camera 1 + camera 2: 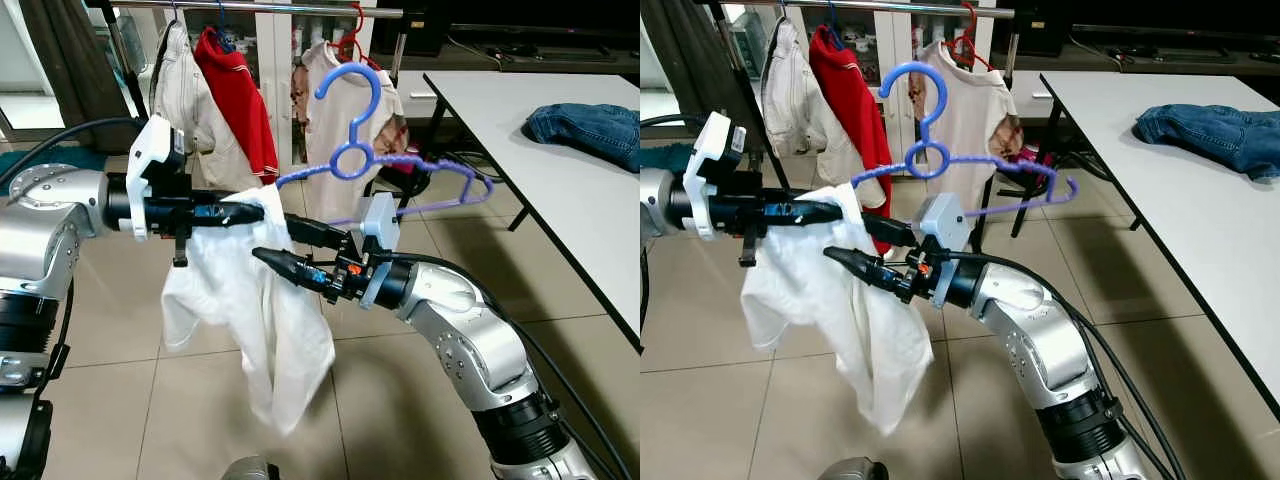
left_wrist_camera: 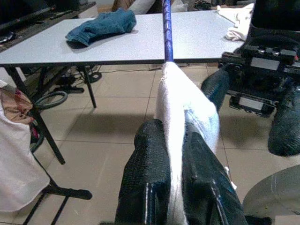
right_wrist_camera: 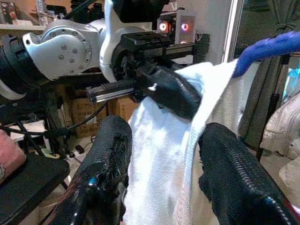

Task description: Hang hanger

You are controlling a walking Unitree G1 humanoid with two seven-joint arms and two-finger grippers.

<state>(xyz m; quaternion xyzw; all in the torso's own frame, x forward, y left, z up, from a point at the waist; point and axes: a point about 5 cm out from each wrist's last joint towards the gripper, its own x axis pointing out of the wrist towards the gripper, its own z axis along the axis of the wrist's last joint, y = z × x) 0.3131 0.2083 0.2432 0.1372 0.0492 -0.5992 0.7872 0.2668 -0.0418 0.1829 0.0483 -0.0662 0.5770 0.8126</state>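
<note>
Blue hanger (image 1: pixel 352 160) held mid-air over open tile floor (image 1: pixel 420 330), hook up, its right shoulder bare and pointing toward the tabletop (image 1: pixel 560 170), its left shoulder buried in a white shirt (image 1: pixel 255 320) that drapes down from it. Clothes rail (image 1: pixel 270 8) runs well behind and above the hanger, already carrying a cream jacket (image 1: pixel 185 100), a red shirt (image 1: pixel 240 100) and a pale printed top (image 1: pixel 325 100) on a red hanger; some free rail between the red shirt and the printed top. Tabletop edge sits off to the hanger's right side, with floor room between; jeans (image 1: pixel 590 130) lie on the tabletop, apart from the edge. Left end effector (image 1: pixel 240 212) reaches in level from the hanger's left, fingers (image 2: pixel 150 187) pressed together, pinching the white shirt fabric right at the hanger's covered shoulder; blue hanger arm sticks out of the cloth just beyond the fingertips. Right end effector (image 1: pixel 300 250) reaches in nearly level from the hanger's right, fingers (image 3: pixel 110 159) spread wide, one on each side of the hanging shirt fabric, just under the left end effector; whether the pads touch the cloth, cannot tell. Floor under the hanger is clear tile.
</note>
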